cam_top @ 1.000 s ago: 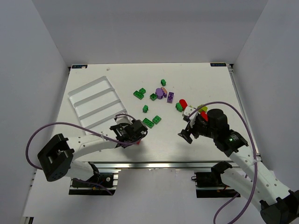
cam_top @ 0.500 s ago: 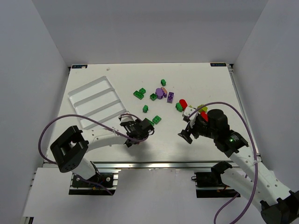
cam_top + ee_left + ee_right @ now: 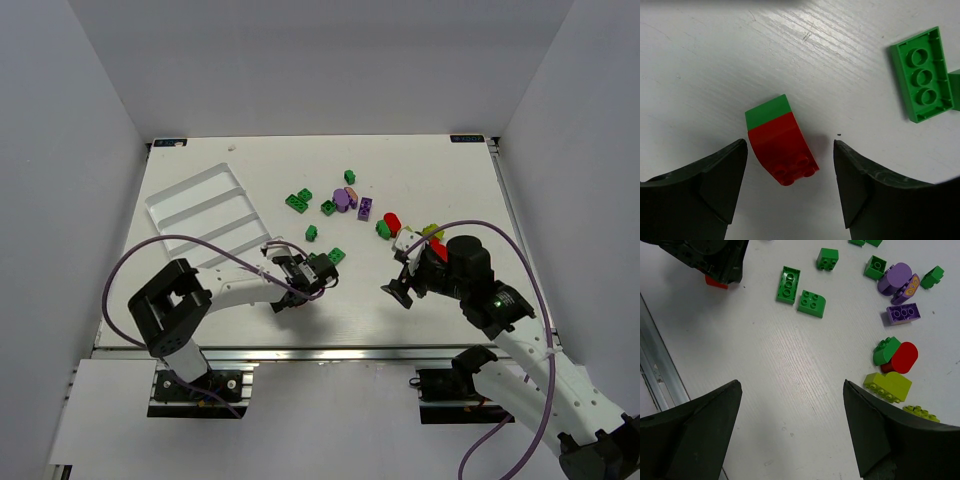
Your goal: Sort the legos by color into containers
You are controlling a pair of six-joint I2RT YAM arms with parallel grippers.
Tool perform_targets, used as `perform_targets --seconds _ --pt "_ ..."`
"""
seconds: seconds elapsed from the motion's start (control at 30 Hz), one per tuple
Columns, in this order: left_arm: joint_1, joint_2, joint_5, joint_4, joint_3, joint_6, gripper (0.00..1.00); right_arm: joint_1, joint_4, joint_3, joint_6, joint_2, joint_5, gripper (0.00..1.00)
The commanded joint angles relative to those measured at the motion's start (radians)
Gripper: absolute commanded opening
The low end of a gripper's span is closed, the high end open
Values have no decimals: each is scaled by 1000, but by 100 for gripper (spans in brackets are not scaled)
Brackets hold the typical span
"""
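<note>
desk: white, lit | tray: upper left, near desk's left edge | left end effector: spread, straddling red-green brick, gaps both sides | right end effector: spread, holding nothing | other legos: centre-right, well apart from tray

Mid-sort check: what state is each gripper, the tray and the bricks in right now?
Left gripper, open, straddling the red brick without touching it.
Right gripper, open, holding nothing.
Red brick, lying on the table, green piece at one end.
Tray, no bricks inside.
Other bricks, loose on the table.
</note>
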Motion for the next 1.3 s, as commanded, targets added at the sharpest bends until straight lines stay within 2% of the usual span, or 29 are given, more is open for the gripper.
perform_targets --seconds 0.0,0.2,0.4,0.53,0.57,0.7,0.8,0.87,1.03,1.1,1.27 --pt "2 12 -48 -34 51 8 79 6 26 -5 2 -12 -8 87" --pt "7 15 -65 -43 65 19 71 7 28 -5 2 -13 -9 87" --pt "7 -28 -56 -43 51 46 59 10 28 -5 2 -13 -8 87" --pt "7 -63 -30 -8 32 104 48 12 28 -5 2 -10 -6 87" --pt "7 -71 -24 4 29 118 41 12 28 -5 4 -9 -6 87" --pt "7 -137 33 87 6 222 28 13 29 -1 22 -3 -46 88" --pt "7 -201 112 212 -3 353 22 12 43 7 83 7 -60 89" --pt "7 -246 211 301 -23 494 17 13 57 21 120 19 -74 89" --pt "7 -405 502 682 -110 831 7 7 65 85 177 63 -242 90" --pt "7 -448 597 736 -109 917 5 -2 25 154 148 89 -345 90" --pt "7 -464 757 859 -107 1091 0 -14 3 266 88 129 -476 90"
